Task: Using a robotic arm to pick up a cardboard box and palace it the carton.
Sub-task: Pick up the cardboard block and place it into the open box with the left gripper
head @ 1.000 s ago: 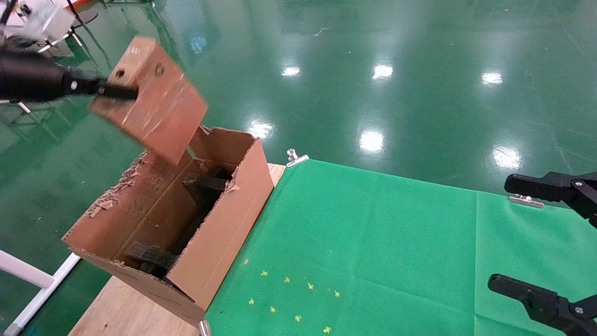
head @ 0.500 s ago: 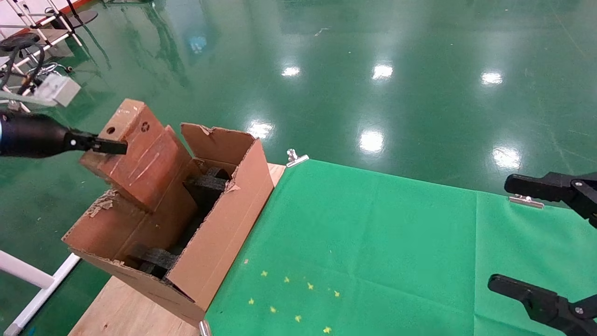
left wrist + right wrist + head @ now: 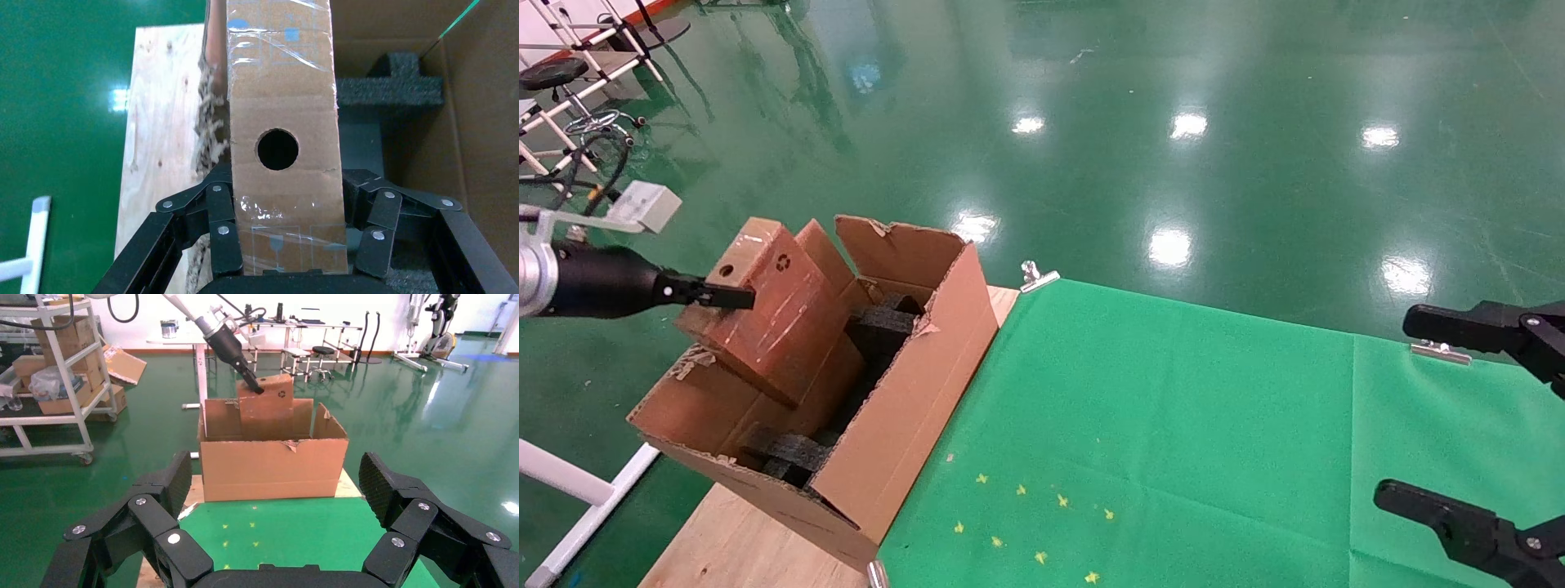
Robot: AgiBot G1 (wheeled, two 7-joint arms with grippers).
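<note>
My left gripper, on the robotic arm, is shut on the narrow end of the cardboard box. The reddish-brown box is tilted, with its lower end inside the left side of the carton. In the left wrist view the box with a round hole fills the gap between the fingers. Dark foam blocks lie in the carton below it. In the right wrist view the box sticks up above the carton. My right gripper hangs open and parked at the right, over the cloth.
A green cloth with small yellow marks covers the wooden table, held by metal clips. The carton stands at the table's left edge. A white frame leg lies below on the floor. Shelf racks stand far behind.
The left arm has come down with the cardboard box, from high above the carton to its lower end inside the carton's left side. The right gripper has not moved.
</note>
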